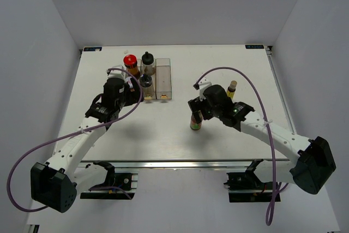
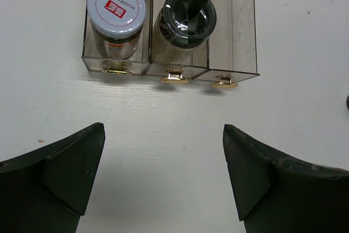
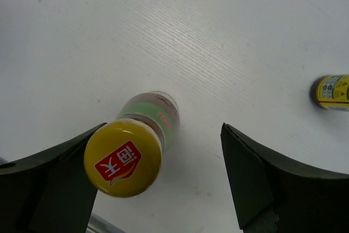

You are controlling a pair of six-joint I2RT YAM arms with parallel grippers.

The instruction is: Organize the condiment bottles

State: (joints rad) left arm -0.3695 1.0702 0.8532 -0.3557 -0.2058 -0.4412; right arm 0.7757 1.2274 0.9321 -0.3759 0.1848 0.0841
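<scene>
The clear three-slot rack (image 1: 163, 80) holds a red-capped bottle (image 1: 130, 62) and two black-capped jars (image 1: 148, 62) (image 1: 145, 82). In the left wrist view a white-lidded jar (image 2: 116, 6) sits in the left slot and a black-capped jar (image 2: 188, 17) in the middle slot; the right slot (image 2: 232, 20) holds nothing. My left gripper (image 2: 163, 126) is open and empty just before the rack's front. My right gripper (image 3: 163, 129) is open around the upright yellow-capped bottle (image 3: 123, 157), whose cap lies against the left finger. It also shows in the top view (image 1: 196, 121). A slim tan-capped bottle (image 1: 232, 88) stands behind the right arm.
The rack front has three gold knobs (image 2: 173, 76). The slim bottle's base (image 3: 330, 92) shows at the right edge of the right wrist view. A metal rail (image 1: 185, 163) runs along the table's near edge. White walls enclose the table.
</scene>
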